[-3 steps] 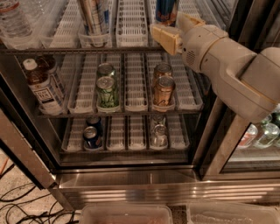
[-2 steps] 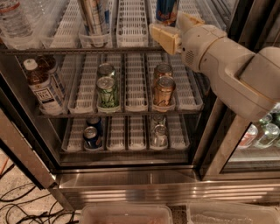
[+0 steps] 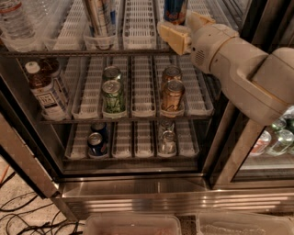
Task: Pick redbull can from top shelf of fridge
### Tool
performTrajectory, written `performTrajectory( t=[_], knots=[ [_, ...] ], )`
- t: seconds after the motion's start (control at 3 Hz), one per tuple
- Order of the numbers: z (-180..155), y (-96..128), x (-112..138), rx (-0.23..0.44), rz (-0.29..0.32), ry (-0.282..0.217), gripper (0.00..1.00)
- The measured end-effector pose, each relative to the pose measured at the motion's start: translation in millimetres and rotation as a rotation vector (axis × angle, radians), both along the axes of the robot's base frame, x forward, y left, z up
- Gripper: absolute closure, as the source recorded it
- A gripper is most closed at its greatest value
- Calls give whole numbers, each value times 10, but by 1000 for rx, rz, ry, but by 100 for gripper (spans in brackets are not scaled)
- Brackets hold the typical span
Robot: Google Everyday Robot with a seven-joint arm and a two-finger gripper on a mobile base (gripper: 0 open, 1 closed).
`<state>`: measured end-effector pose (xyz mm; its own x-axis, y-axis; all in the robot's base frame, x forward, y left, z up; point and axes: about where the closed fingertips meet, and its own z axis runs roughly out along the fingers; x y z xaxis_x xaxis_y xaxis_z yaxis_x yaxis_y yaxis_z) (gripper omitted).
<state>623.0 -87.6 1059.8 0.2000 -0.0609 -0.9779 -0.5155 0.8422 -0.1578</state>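
Counter here = top shelf [image 3: 138, 27]: wire rack w/ white slotted lane trays, spanning the top of view. On it:
- redbull can [image 3: 175, 9] at approx 12-1 o'clock, upright in its lane, upper part cut off by frame.
- Silver can w/ blue patches [image 3: 98, 17] at 11, upright behind a clear lip.
- Clear water bottle [image 3: 13, 23] at 10, far corner.

Gripper [image 3: 183, 28] is at the shelf's front edge, by the redbull can's base.

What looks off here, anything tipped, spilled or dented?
Nothing stands out. The redbull can stands upright on the top shelf with the gripper at its base; the green can and copper can below sit upright in their lanes. No spill shows.
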Motion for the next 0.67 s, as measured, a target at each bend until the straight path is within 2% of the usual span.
performTrajectory(
  t=[0.67],
  knots=[
    [73,35,3,37,39,10,35]
  ],
)
